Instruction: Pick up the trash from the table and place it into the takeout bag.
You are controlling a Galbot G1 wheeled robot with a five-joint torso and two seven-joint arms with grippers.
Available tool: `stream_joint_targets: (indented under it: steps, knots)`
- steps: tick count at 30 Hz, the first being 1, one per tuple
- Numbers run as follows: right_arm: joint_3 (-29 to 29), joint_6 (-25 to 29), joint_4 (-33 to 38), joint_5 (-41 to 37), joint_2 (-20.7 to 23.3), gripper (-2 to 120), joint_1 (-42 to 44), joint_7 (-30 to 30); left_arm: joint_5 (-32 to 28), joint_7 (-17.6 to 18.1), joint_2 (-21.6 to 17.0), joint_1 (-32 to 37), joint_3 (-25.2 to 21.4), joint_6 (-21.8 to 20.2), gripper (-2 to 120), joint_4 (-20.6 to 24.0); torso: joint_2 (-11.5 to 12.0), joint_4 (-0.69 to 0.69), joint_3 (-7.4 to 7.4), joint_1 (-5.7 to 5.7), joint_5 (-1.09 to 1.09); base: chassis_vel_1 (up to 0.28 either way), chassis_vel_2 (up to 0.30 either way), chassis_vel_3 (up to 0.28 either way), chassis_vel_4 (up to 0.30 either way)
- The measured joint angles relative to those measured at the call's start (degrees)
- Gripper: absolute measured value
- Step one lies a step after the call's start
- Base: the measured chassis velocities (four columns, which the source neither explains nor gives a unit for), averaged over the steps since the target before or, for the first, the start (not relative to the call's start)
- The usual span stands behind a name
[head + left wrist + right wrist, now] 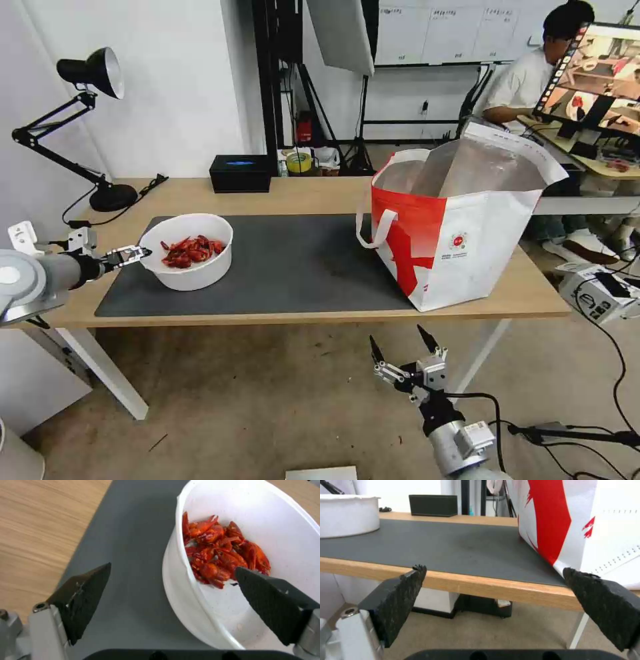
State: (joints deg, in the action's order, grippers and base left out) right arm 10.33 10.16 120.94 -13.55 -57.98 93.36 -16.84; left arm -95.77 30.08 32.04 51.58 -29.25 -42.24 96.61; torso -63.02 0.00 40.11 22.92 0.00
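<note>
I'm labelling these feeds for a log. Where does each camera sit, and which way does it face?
Head view: on the robot's head, looking forward and down at the table; left pincer at the white bowl, right pincer low before the table edge.
Left wrist view: on the left wrist, facing the bowl; open left pincer straddles its rim.
Right wrist view: on the right wrist, facing along the tabletop toward the takeout bag; open right pincer.
All three share the bowl and the grey mat.

Bare dark grey rectangular mat [293, 267] lies open between the white bowl of red shells [193, 267] and, seemingly unobstructed, the boxy white-and-red takeout bag [460, 247].
</note>
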Motion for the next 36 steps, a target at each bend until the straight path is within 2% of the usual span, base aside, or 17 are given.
stream_joint_targets:
  steps: [6, 17, 23, 25, 26, 29, 30, 32, 34, 35, 36]
  knots:
    - [0.0, 0.0, 0.0, 0.0, 0.0, 100, 0.0, 0.0, -0.2, 0.9, 2.3, -4.0, 3.7, 0.0, 100, -2.8, 0.0, 0.00, 0.00, 0.00, 0.00, 0.000, 0.000, 0.000, 0.000]
    - [0.0, 0.0, 0.0, 0.0, 0.0, 100, 0.0, 0.0, 2.1, 1.2, 3.2, -9.1, 9.3, 0.1, 99, -5.5, 0.0, -0.01, 0.00, 0.00, 0.00, 0.000, 0.000, 0.000, 0.000]
    - [0.0, 0.0, 0.0, 0.0, 0.0, 100, 0.0, 0.0, 3.4, 1.2, 3.4, -10.8, 11.7, 0.1, 85, -7.0, 0.0, 0.00, 0.00, 0.00, 0.00, 0.000, 0.000, 0.000, 0.000]
    - [0.0, 0.0, 0.0, 0.0, 0.0, 100, 0.0, 0.0, 3.8, 1.2, 3.4, -11.8, 13.1, 0.1, 76, -7.5, 0.0, 0.00, 0.00, 0.00, 0.00, 0.000, 0.000, 0.000, 0.000]
    - [0.0, 0.0, 0.0, 0.0, 0.0, 100, 0.0, 0.0, 3.8, 1.2, 3.4, -11.8, 13.1, 0.1, 76, -7.5, 0.0, 0.00, 0.00, 0.00, 0.00, 0.000, 0.000, 0.000, 0.000]
    - [0.0, 0.0, 0.0, 0.0, 0.0, 100, 0.0, 0.0, 3.8, 1.3, 3.6, -13.6, 15.0, 0.1, 61, -8.2, 0.0, 0.00, 0.00, -0.01, 0.00, 0.000, 0.000, 0.000, 0.000]
    - [0.0, 0.0, 0.0, 0.0, 0.0, 100, 0.0, 0.0, 3.8, 1.3, 3.6, -13.6, 15.0, 0.1, 61, -8.2, 0.0, 0.00, 0.00, -0.01, 0.00, 0.000, 0.000, 0.000, 0.000]
    - [0.0, 0.0, 0.0, 0.0, 0.0, 100, 0.0, 0.0, 3.8, 2.1, 3.9, -14.5, 16.1, 0.1, 51, -8.5, 0.0, 0.00, 0.00, 0.00, 0.01, 0.000, 0.000, 0.000, 0.000]
    - [0.0, 0.0, 0.0, 0.0, 0.0, 100, 0.0, 0.0, 3.8, 2.1, 3.9, -14.5, 16.1, 0.1, 51, -8.5, 0.0, 0.00, 0.00, 0.00, 0.01, 0.000, 0.000, 0.000, 0.000]
    - [0.0, 0.0, 0.0, 0.0, 0.0, 100, 0.0, 0.0, 3.8, 3.0, 4.1, -15.1, 16.9, 0.1, 39, -8.5, 0.0, 0.00, -0.01, -0.01, 0.01, 0.000, 0.000, 0.000, 0.000]
    - [0.0, 0.0, 0.0, 0.0, 0.0, 100, 0.0, 0.0, 3.8, 3.3, 4.2, -15.3, 17.1, 0.1, 36, -8.6, 0.0, 0.00, -0.01, -0.01, 0.01, 0.000, 0.000, 0.000, 0.000]
